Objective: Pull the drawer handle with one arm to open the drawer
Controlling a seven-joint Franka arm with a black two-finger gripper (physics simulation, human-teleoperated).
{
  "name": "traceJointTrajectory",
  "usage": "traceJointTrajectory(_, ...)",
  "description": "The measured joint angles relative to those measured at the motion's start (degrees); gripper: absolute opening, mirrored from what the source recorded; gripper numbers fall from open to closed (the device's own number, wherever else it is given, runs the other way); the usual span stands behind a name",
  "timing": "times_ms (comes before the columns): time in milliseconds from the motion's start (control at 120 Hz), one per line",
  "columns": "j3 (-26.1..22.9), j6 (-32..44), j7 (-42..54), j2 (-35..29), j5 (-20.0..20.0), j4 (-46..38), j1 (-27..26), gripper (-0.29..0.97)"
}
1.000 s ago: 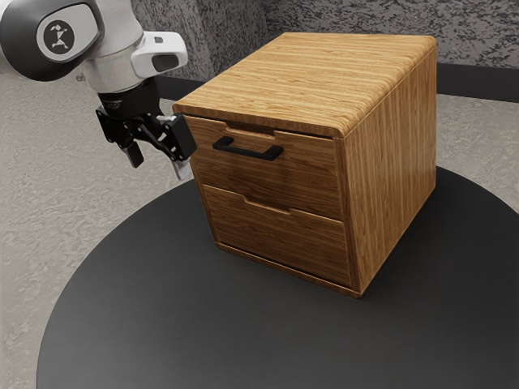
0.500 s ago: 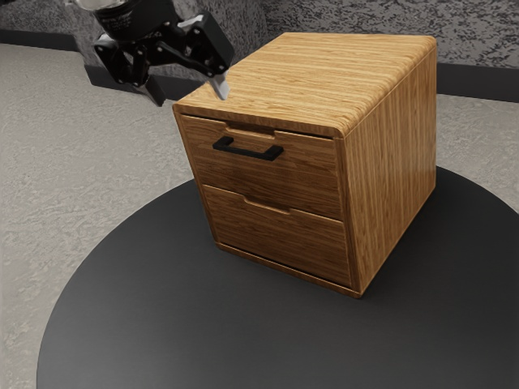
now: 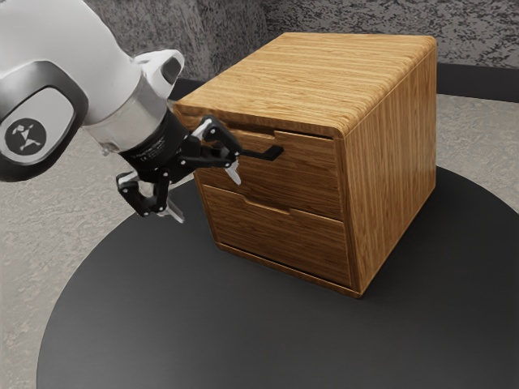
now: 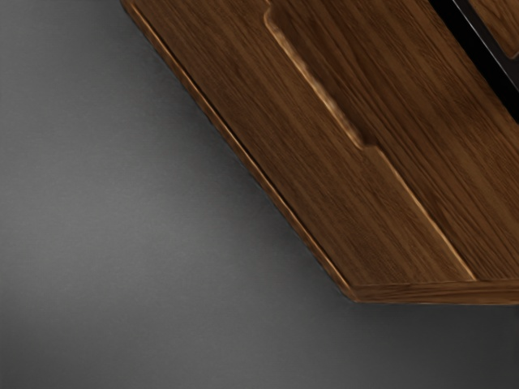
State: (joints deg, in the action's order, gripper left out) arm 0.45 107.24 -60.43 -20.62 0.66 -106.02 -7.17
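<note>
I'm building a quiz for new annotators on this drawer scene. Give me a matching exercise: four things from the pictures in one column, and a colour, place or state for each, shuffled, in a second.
Things:
1. handle
2. lower drawer
3. tool
4. table

Descriptions:
A. dark and round, under the cabinet
B. open, in front of the top drawer
C. black bar, mounted on the top drawer
D. wood-grained, shut, no bar on it

Pairs: 1-C; 2-D; 3-B; 4-A
</note>
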Motion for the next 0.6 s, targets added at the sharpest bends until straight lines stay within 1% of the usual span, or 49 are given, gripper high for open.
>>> traceJointTrajectory(42,-0.1,5.0,-1.8,-2.0,-0.1,-4.8,0.2,0.68)
traceJointTrajectory(142,0.0,15.1,-5.8,-6.3,-0.4,-11.6,0.3,0.68)
traceJointTrajectory(192,0.1,19.4,-7.5,-7.9,-0.7,-14.3,0.4,0.68)
traceJointTrajectory(258,0.3,24.3,-9.8,-8.4,-1.4,-16.3,0.5,0.68)
traceJointTrajectory(458,0.5,32.6,-15.3,-9.4,-2.4,-19.8,2.2,0.68)
traceJointTrajectory(600,0.5,37.4,-18.2,-7.6,-2.6,-20.9,2.4,0.68)
